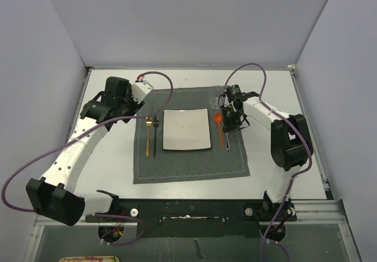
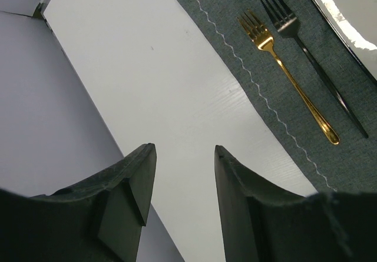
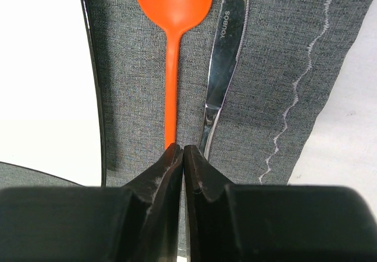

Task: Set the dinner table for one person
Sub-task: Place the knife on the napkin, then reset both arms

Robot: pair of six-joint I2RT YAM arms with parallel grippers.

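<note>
From where I stand, the setting looks nearly done. The grey placemat [image 1: 188, 162] lies in the middle of the desk [image 1: 188, 78] with the square plate [image 1: 187, 129] at its centre. A gold fork [image 2: 288, 76] and a black fork [image 2: 312, 62] lie side by side left of the plate. To its right are an orange spoon [image 3: 172, 15] and, just beside that, a steel knife [image 3: 221, 68]. I can't clearly make out a glass or napkin, so those may be what is left, along with any straightening.

The left claw [image 2: 184, 150] hangs about half open with nothing in it, over bare desk just left of the placemat's stitched edge. The right claw [image 3: 184, 150] is pressed shut, poised over the spoon's handle and the knife, and I see nothing pinched between its tips.

The desk itself is a broad, flat, matte white top. It fills the floor of the walled booth in front of the arms and shows bare on every side of the placemat.
</note>
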